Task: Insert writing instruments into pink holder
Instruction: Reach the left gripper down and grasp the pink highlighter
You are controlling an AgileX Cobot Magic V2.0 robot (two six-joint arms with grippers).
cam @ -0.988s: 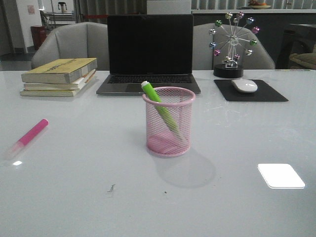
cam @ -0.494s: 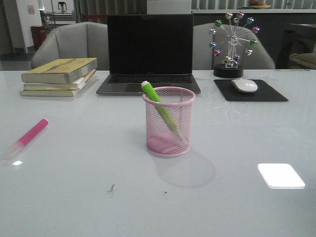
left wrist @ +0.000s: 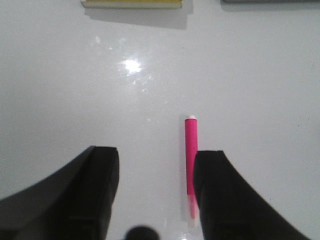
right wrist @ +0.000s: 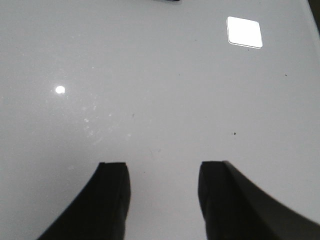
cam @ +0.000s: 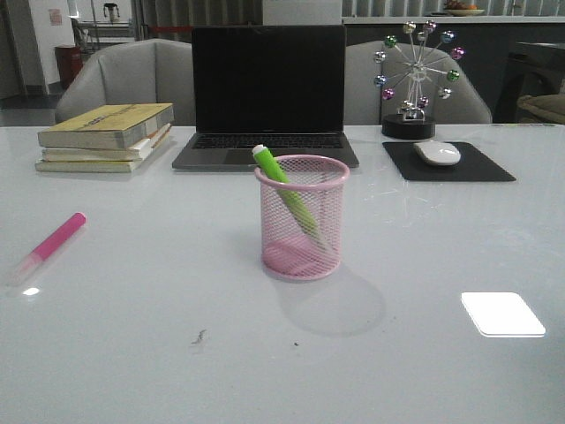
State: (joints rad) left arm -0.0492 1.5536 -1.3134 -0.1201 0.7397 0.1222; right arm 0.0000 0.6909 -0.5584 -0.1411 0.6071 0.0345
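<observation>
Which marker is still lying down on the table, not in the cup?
The pink marker. It lies flat on the table, far left of the pink cup. The green marker already leans inside the cup.

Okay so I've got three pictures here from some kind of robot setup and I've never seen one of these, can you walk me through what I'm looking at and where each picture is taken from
This is a robot with two arms, each ending in a two-fingered gripper.

The front picture looks forward over a white table. On it stand a pink holder with a green marker leaning inside, and a pink marker lying flat to the left. Behind are books, a laptop and a mouse.

The other two pictures come from cameras on the wrists, looking down past the dark fingers. The left gripper is open, with the pink marker lying beside one finger. The right gripper is open over bare table. Neither holds anything.
</observation>
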